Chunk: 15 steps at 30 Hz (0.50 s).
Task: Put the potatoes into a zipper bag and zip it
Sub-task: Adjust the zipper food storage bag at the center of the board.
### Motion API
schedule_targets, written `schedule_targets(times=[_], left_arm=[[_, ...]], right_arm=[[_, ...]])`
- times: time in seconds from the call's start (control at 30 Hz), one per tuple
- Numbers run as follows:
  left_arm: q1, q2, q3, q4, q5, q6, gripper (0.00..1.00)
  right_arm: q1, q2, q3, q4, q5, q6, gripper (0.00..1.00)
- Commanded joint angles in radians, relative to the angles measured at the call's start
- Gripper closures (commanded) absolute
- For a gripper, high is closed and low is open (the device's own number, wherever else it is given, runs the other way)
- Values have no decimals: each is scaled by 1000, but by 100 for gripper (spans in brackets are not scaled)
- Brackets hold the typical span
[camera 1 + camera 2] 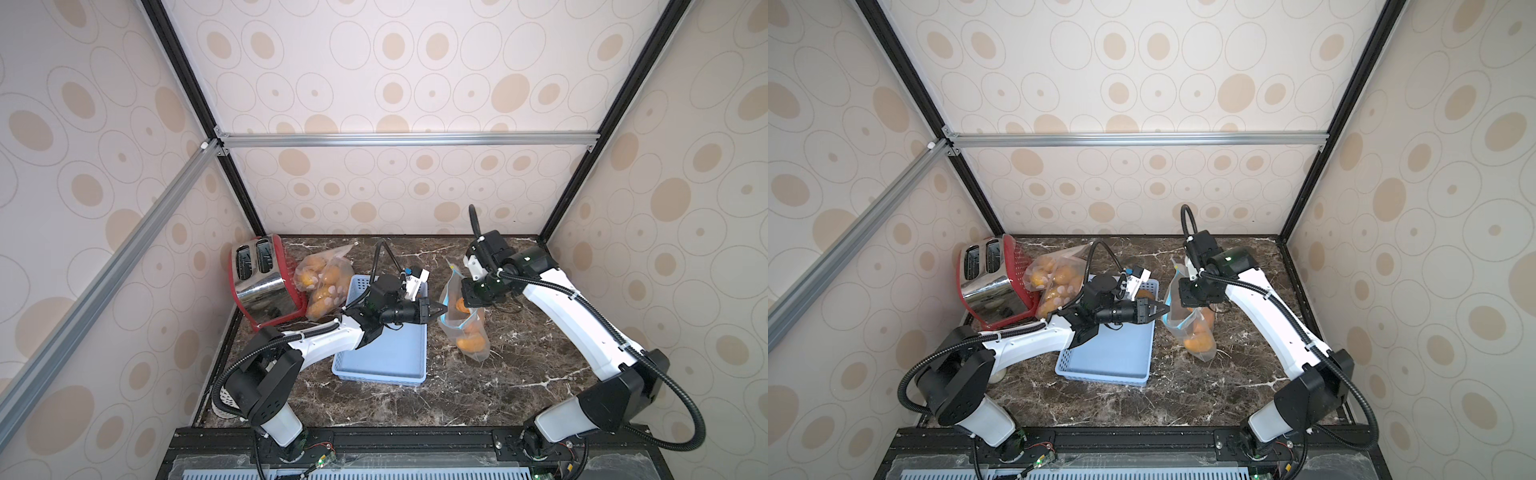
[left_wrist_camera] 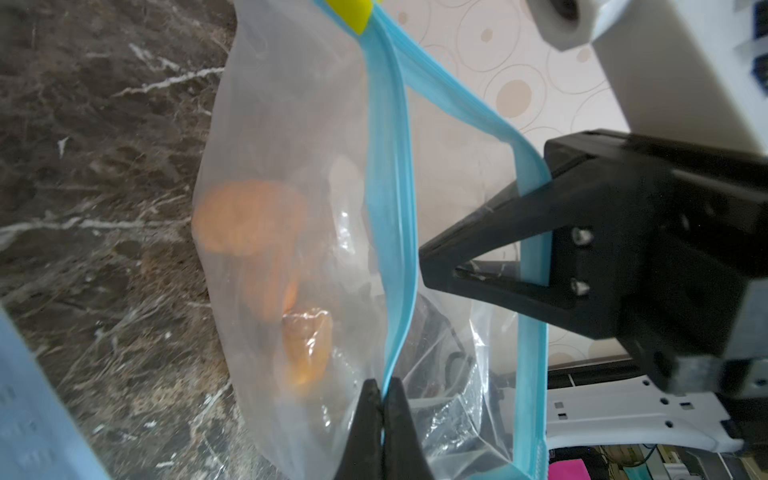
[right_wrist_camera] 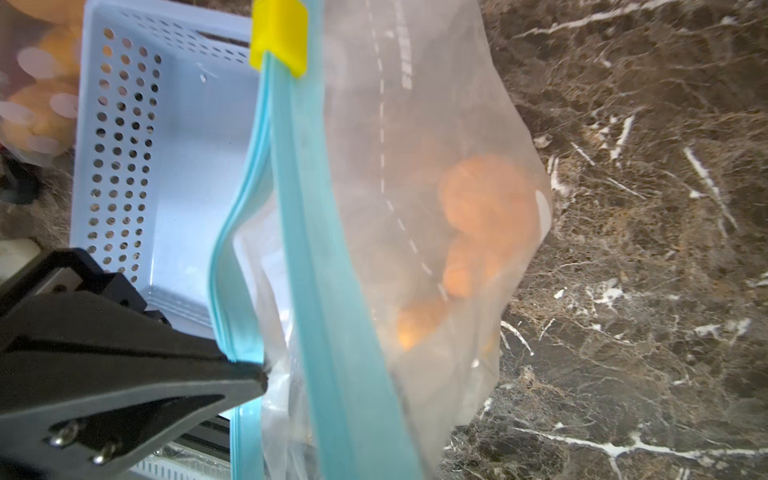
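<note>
Top views both show one dark marbled surface (image 1: 519, 374) carrying everything. One red and chrome toaster (image 1: 257, 282) stands well to the left of the left pincer (image 1: 441, 309). One pale blue perforated basket (image 1: 386, 357) lies beneath that pincer's wrist, partly covered by the left arm (image 1: 316, 345). There are two clear bags. A filled second bag (image 1: 324, 286) leans on the toaster. The zipper bag (image 1: 469, 332) stands between both pincers, its mouth gaping.

The left pincer is clamped tight on the near side of the blue zip strip (image 2: 395, 208). The right pincer (image 2: 432, 266) sits at the far side, seen side-on, so I cannot tell whether it grips.

About three potatoes (image 1: 469, 343) show inside the zipper bag, below both pincers; several more fill the second bag. One yellow slider (image 3: 279, 37) sits at the strip's end, away from both pincers.
</note>
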Motion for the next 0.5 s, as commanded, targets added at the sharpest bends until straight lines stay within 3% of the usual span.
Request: schedule_targets(times=[0.0, 0.17, 0.47], left_arm=[[10, -13, -39, 63, -31, 6, 100], [22, -43, -93, 39, -66, 37, 100], [25, -70, -123, 2, -107, 66, 100]], right_arm=[[25, 26, -30, 44, -26, -12, 84], [30, 35, -63, 85, -33, -13, 66], [30, 17, -46, 102, -56, -21, 59]])
